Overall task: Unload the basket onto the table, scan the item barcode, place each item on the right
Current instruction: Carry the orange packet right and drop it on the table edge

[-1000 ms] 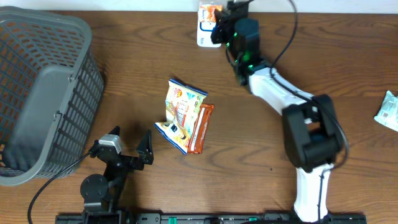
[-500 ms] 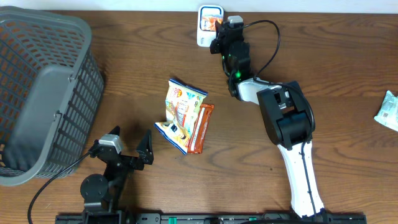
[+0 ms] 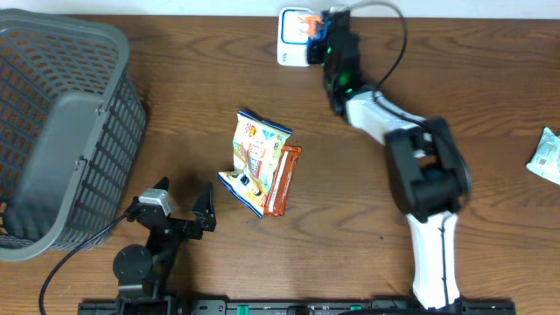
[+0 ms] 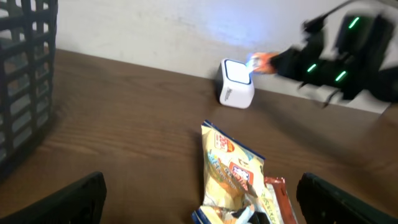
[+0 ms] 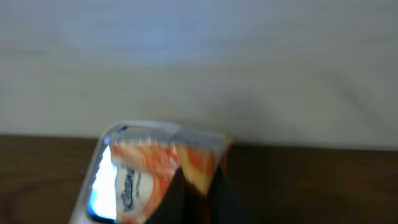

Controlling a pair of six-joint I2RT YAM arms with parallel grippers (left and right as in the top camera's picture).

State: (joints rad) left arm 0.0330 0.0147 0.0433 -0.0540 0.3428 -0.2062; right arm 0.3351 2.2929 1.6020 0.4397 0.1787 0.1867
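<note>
Right pincer (image 3: 319, 28): clamped on orange packet (image 5: 155, 171), held just before the white scanner (image 3: 291, 45) at the bench (image 3: 192, 79) far edge.
Left pincer (image 3: 182, 201): spread wide, empty, near snack bags (image 3: 258, 162).

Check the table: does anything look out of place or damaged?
Nothing looks damaged or spilled. One pale packet lies alone at the far right edge, away from the two overlapping snack packets.

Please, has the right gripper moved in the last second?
Yes. In the overhead view the right gripper, shut on the small orange packet, has shifted rightward against the white box-shaped scanner, now at its right edge.
</note>
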